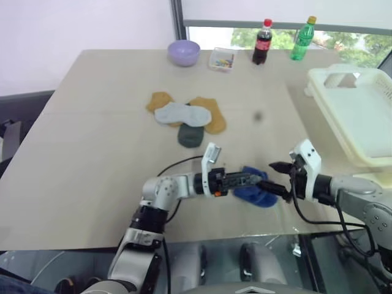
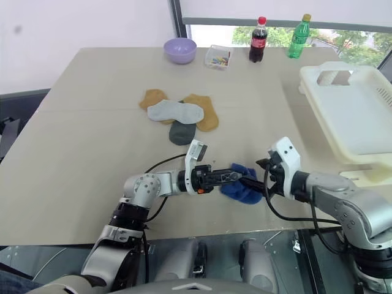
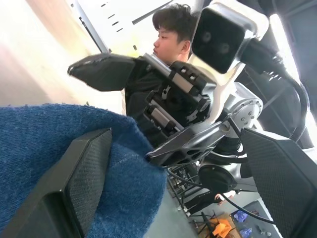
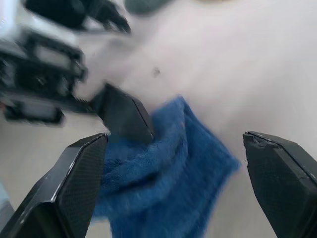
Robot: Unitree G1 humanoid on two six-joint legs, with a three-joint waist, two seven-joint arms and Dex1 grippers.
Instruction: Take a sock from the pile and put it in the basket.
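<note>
A fuzzy, crumpled blue terry sock (image 1: 254, 191) is seen near the front edge of the smooth beige worktop (image 1: 92, 141), between the left claw (image 1: 260, 181) and the right claw (image 1: 278, 177), both spread wide. The soft pile (image 1: 184, 115) of mustard, grey and green socks lies farther back; the slotted cream plastic basket (image 1: 361, 116) stands at the right.

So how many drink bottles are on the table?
2. A cola bottle with a red cap and a green bottle with a yellow cap stand side by side at the table's far edge.
</note>
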